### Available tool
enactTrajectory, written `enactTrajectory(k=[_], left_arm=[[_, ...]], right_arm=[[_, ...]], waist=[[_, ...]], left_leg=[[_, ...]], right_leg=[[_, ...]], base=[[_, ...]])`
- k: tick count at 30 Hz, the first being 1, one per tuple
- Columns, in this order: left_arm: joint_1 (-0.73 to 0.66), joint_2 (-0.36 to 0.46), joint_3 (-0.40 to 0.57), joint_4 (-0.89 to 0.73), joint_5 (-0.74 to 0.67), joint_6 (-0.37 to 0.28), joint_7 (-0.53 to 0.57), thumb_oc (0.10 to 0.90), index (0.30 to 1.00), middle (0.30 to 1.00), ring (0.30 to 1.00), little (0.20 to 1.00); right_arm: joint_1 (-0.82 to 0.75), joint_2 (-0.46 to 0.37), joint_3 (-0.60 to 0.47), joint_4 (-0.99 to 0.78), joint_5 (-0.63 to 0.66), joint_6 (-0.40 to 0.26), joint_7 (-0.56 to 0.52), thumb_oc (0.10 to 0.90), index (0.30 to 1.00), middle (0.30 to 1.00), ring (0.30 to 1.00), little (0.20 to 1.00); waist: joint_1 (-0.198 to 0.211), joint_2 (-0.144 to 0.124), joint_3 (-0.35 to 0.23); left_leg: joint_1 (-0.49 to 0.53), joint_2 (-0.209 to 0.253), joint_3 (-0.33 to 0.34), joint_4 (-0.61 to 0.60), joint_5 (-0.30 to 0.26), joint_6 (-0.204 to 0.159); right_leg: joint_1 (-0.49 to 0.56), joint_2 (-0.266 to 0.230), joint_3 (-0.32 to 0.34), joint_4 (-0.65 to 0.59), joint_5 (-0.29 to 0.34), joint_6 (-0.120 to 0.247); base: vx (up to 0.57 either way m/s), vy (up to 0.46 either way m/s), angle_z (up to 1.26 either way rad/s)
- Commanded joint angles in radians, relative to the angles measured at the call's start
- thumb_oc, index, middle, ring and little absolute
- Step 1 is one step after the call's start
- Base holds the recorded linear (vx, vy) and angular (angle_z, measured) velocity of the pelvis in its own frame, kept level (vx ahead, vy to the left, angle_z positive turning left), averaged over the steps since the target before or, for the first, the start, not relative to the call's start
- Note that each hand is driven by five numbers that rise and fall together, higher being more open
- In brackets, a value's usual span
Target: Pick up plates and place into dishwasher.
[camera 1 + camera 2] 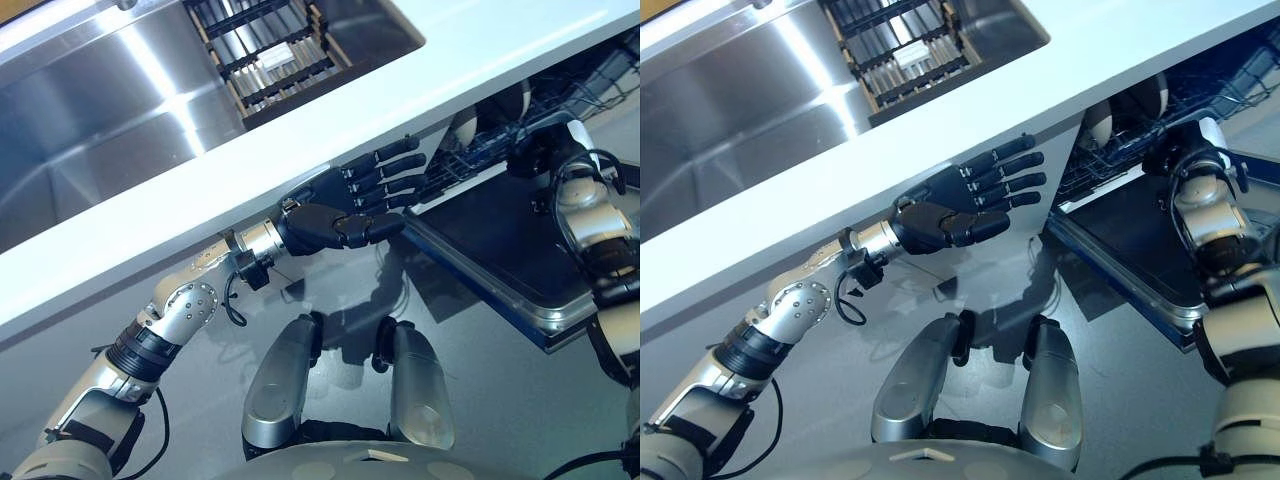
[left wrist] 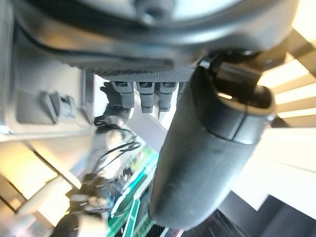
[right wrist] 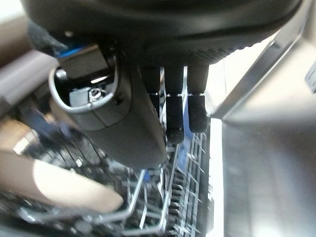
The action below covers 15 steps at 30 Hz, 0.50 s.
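Plates racked — counter overhead

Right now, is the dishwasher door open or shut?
Open. The dishwasher door lies folded down flat below the counter, and the wire rack holding plates shows behind it.

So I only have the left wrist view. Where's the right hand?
Observer: Over the dishwasher rack. The right hand is closed and holds nothing.
Operator: Any plates loaded?
Observer: Yes, plates stand in that rack.
Operator: Door?
Observer: The dishwasher door is folded down, open.
Operator: Left hand from the head?
Observer: The left hand is open and empty, in front of the white counter edge.
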Motion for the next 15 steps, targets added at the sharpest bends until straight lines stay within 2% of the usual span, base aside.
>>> enactTrajectory(k=[1,4,8,9,10,11,14,15], left_arm=[[0.075,-0.071,0.101,-0.119,0.011,-0.081,-0.047,0.8,0.9,0.9,0.9,0.9],[0.093,-0.097,0.106,-0.131,0.046,-0.075,-0.059,0.8,0.9,0.9,0.9,0.9],[0.09,-0.113,0.101,-0.135,0.054,-0.061,-0.058,0.8,0.9,0.9,0.9,0.9],[0.09,-0.115,0.099,-0.133,0.056,-0.061,-0.058,0.8,0.9,0.9,0.9,0.9],[0.092,-0.118,0.098,-0.133,0.06,-0.064,-0.059,0.8,0.9,0.9,0.9,0.9],[0.094,-0.119,0.098,-0.136,0.059,-0.067,-0.058,0.8,0.9,0.9,0.9,0.9],[0.084,-0.124,0.091,-0.138,0.058,-0.066,-0.051,0.8,0.9,0.9,0.9,0.9],[0.073,-0.122,0.083,-0.142,0.056,-0.069,-0.045,0.8,0.9,0.9,0.9,0.9]], right_arm=[[0.132,-0.073,-0.128,-0.108,-0.056,-0.079,-0.101,0.1,0.3,0.3,0.3,0.2],[0.291,-0.029,-0.254,-0.206,-0.014,-0.11,-0.121,0.1,0.3,0.3,0.3,0.2],[0.409,0.019,-0.358,-0.234,0.016,-0.152,-0.18,0.1,0.3,0.3,0.3,0.2],[0.428,0.023,-0.381,-0.227,0.033,-0.156,-0.181,0.158,0.349,0.349,0.349,0.258],[0.453,0.027,-0.405,-0.226,0.063,-0.156,-0.194,0.284,0.458,0.458,0.458,0.384],[0.482,0.034,-0.436,-0.217,0.094,-0.162,-0.201,0.8,0.9,0.9,0.9,0.9],[0.499,0.037,-0.473,-0.169,0.134,-0.168,-0.216,0.8,0.9,0.9,0.9,0.9],[0.495,0.036,-0.484,-0.142,0.183,-0.178,-0.226,0.8,0.9,0.9,0.9,0.9]], waist=[[-0.056,-0.04,-0.123],[-0.095,-0.047,-0.132],[-0.131,-0.05,-0.141],[-0.139,-0.051,-0.143],[-0.147,-0.051,-0.145],[-0.156,-0.051,-0.148],[-0.166,-0.048,-0.151],[-0.169,-0.047,-0.148]], left_leg=[[-0.001,0.036,-0.014,0.072,-0.03,0.051],[0.029,0.044,0.008,0.056,-0.036,0.053],[0.062,0.049,0.038,0.024,-0.042,0.057],[0.069,0.05,0.045,0.012,-0.04,0.057],[0.075,0.052,0.052,0.002,-0.037,0.056],[0.079,0.056,0.061,-0.004,-0.028,0.054],[0.086,0.056,0.075,-0.014,-0.03,0.053],[0.086,0.056,0.081,-0.014,-0.036,0.055]], right_leg=[[0.117,0.033,0.004,0.034,-0.025,-0.065],[0.126,0.043,0.029,0.023,-0.023,-0.059],[0.132,0.053,0.052,0.003,-0.011,-0.049],[0.131,0.056,0.056,-0.004,-0.007,-0.046],[0.13,0.059,0.06,-0.012,-0.002,-0.044],[0.131,0.062,0.064,-0.023,0.004,-0.042],[0.131,0.065,0.071,-0.037,0.012,-0.038],[0.128,0.066,0.074,-0.039,0.015,-0.038]], base=[[0.0,0.071,-0.29],[0.0,0.092,-0.25],[-0.01,0.069,-0.23],[-0.04,0.052,-0.21],[-0.05,0.054,-0.22],[-0.05,0.047,-0.2],[-0.05,0.031,-0.18],[-0.07,0.017,-0.23]])
